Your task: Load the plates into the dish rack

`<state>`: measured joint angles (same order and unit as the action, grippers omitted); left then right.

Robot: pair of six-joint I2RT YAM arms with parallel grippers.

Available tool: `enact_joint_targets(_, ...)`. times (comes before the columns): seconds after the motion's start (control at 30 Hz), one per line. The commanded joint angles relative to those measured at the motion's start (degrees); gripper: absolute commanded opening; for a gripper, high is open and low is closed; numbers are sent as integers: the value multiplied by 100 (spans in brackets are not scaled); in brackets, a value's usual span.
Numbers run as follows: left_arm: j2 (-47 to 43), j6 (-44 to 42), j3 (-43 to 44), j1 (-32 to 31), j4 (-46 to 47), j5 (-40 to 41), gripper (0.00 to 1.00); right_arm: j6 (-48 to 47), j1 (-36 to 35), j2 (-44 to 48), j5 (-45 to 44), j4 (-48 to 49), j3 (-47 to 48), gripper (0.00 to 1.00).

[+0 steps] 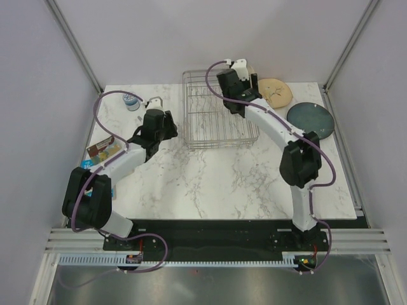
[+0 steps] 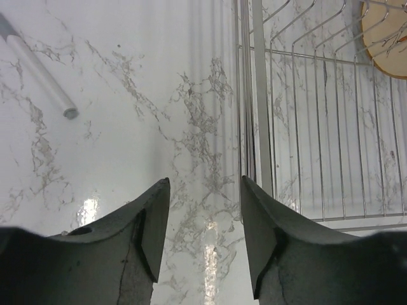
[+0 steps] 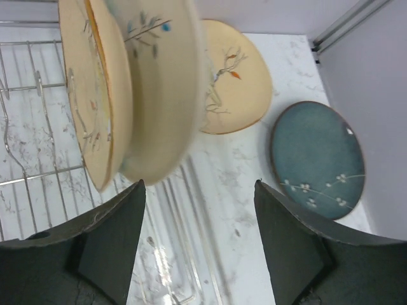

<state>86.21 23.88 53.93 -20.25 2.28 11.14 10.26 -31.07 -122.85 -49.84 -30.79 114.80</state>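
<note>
The wire dish rack [image 1: 216, 117] stands at the back middle of the table. In the right wrist view two cream plates stand on edge in the rack [image 3: 32, 127]: a tan one [image 3: 95, 95] and a paler, blurred one with a leaf sprig [image 3: 162, 82]. A third cream-tan sprig plate [image 3: 232, 76] lies flat beside the rack [image 1: 275, 92]. The dark teal plate [image 3: 318, 159] lies at the right [image 1: 310, 119]. My right gripper [image 3: 200, 190] is open and empty just by the upright plates, over the rack's back right [image 1: 232, 79]. My left gripper [image 2: 205, 184] is open and empty at the rack's left side [image 1: 166, 124].
A small blue-and-white cup [image 1: 131, 101] stands at the back left. Snack packets [image 1: 102, 151] lie at the left edge. A white rod [image 2: 38, 73] lies on the marble left of the rack. Grey walls enclose the table.
</note>
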Motion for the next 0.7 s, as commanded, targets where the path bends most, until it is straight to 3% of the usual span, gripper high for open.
enact_joint_targets(0.0,-403,-252,-76,65,-157,152,59,-612,206,1348,52,239,-563,78)
enact_joint_targets(0.07,-535,-296,-58,109,-202,126,61,-1243,478,1796,752,310,-931,86)
enact_joint_targets(0.2,-1113,-629,-41,153,-624,73,67,-2720,1189,2536,933,818,-2029,98)
enact_joint_targets(0.37,-1695,-1025,-85,197,-852,-234,69,-4212,2824,2889,1538,1450,-3540,96)
enact_joint_targets(0.43,-1853,-1131,-41,197,-940,-453,69,-4864,3036,2898,1338,2152,-4130,93)
enact_joint_targets(0.47,-1880,-1122,-15,206,-1080,-498,69,-5172,3054,2898,1250,3026,-4794,93)
enact_joint_targets(0.57,-1811,-1052,135,214,-1326,-709,69,-6096,3063,2872,1381,4479,-5728,89)
enact_joint_targets(0.67,-1679,-1034,276,206,-1555,-797,67,-6168,3063,2714,1504,4835,-5952,87)
